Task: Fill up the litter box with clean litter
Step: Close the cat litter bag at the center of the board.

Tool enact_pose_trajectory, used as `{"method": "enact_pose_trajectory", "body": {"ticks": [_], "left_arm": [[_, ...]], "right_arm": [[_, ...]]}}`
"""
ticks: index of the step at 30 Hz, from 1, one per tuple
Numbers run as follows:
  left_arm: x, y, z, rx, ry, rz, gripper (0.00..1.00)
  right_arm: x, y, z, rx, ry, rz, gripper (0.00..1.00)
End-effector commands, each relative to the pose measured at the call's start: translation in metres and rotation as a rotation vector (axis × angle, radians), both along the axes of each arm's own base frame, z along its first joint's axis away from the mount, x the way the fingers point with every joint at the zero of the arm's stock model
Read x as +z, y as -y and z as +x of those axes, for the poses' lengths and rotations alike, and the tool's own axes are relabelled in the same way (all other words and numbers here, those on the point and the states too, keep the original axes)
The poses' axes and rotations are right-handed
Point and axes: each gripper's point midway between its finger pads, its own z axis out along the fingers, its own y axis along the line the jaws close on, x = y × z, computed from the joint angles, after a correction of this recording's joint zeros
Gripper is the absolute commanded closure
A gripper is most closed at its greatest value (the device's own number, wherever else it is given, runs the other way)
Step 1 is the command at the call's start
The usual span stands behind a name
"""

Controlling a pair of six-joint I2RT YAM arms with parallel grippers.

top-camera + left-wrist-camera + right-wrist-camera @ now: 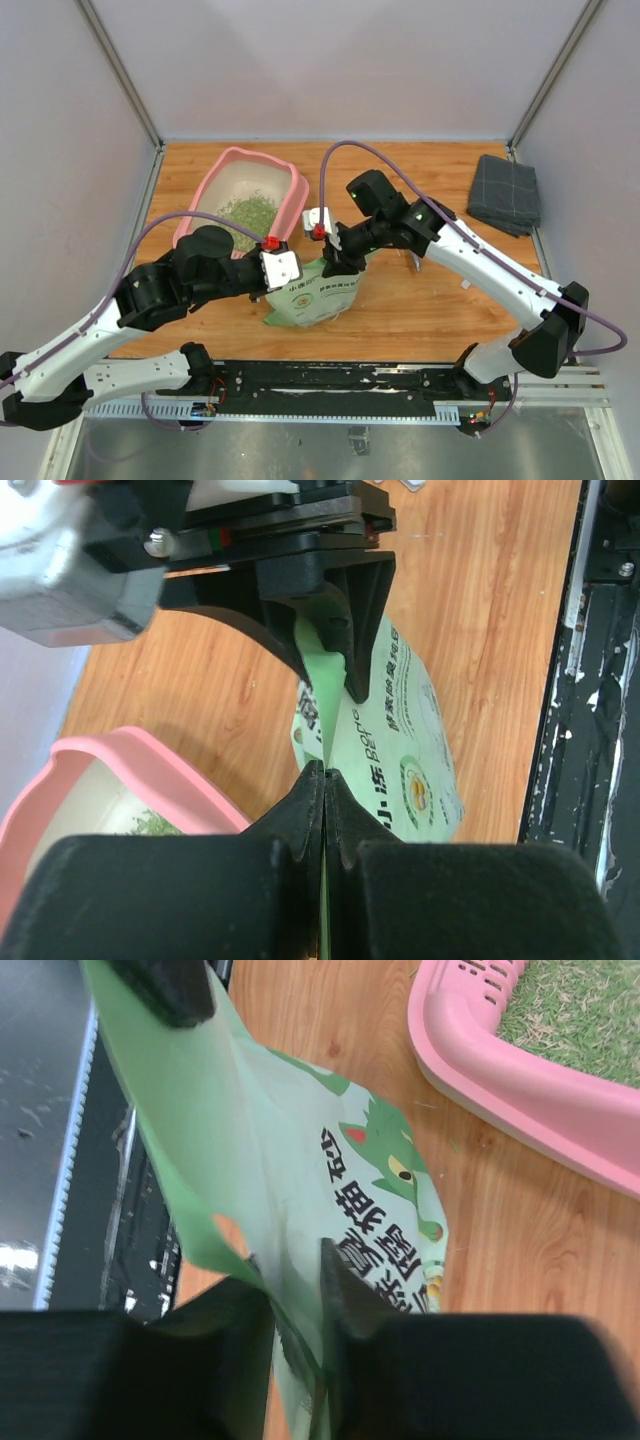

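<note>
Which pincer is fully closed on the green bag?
The left pincer: its fingers meet on the green bag's edge; the right pincer's fingers stand apart around it.

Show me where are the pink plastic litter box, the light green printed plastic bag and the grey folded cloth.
Pink plastic litter box [296, 203]: top view, on its right wall.
Light green printed plastic bag [310, 298]: top view, on its printed front.
Grey folded cloth [505, 193]: top view, on its middle.

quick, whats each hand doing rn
left hand: closed, pinching the green bag
right hand: fingers either side of the bag's top edge, grip cannot be told
</note>
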Motion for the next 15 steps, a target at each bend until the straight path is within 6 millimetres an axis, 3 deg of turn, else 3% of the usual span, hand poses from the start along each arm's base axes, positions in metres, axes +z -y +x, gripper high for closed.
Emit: {"method": "enact_pose_trajectory", "body": {"ticks": [1, 3, 9, 12, 15], "left_arm": [[0.028, -0.002, 0.003, 0.008, 0.071, -0.087, 1.0], [0.03, -0.003, 0.004, 0.019, 0.069, -0.103, 1.0], [0.056, -0.001, 0.003, 0.107, -0.014, -0.326, 0.96], [0.061, -0.007, 0.003, 0.205, -0.134, -0.487, 0.64], [0.069, -0.016, 0.0, 0.276, -0.257, -0.632, 0.48]], "right_arm": [[-0.014, 0.022, 0.008, -0.085, 0.025, -0.08, 0.9], [-0.013, 0.026, 0.008, -0.121, 0.044, -0.071, 0.99], [-0.014, 0.043, 0.018, -0.235, 0.281, -0.059, 0.99], [-0.003, 0.042, 0.027, -0.27, 0.428, 0.054, 0.99], [0.006, 0.037, 0.03, -0.263, 0.578, 0.173, 0.99]]}}
